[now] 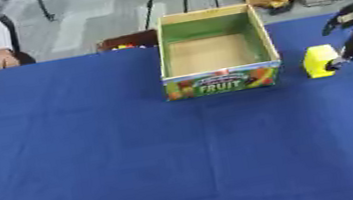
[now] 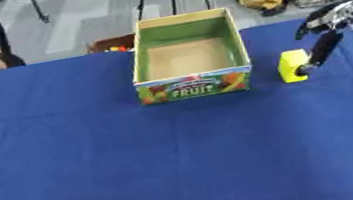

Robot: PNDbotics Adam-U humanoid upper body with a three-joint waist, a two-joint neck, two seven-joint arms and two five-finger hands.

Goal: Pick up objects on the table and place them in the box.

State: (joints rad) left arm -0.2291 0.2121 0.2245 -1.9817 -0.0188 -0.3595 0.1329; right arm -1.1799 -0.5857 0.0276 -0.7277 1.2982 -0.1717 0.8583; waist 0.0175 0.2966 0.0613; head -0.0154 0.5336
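Item: a yellow block (image 1: 320,61), small and box-shaped, is set on the blue surface (image 1: 138,169).
Position of item: it is set just beside the right wall of the box (image 1: 222,80), level with the box's front panel and apart from it by a narrow strip of cloth.
Long axis of item: none is clear; the block is seen about as wide as tall.
Bearing from robot hand: the block lies to the left of and slightly below the right robot hand (image 2: 324,48), on the side toward the box.
Contact: one dark finger is brought down against the block's right face; whether it touches or stops just short cannot be told.
Robot hand state: the fingers are seen extended and spread, one pointing down and another reaching out to the left above the block; nothing is held.
Nearer arm: the right arm is entered from the right edge and is the only one near the block; the left robot hand is shown in neither view.
Receptacle: the box is open-topped, green inside with a brown floor, a FRUIT label on the front; nothing is seen in it.
Step judged: the block is not yet enclosed; a closing of the fingers round its sides is judged to be needed, then a lift and a short carry leftward over the box wall.
Risk judged: the block could be tipped toward the box by a sideways push.
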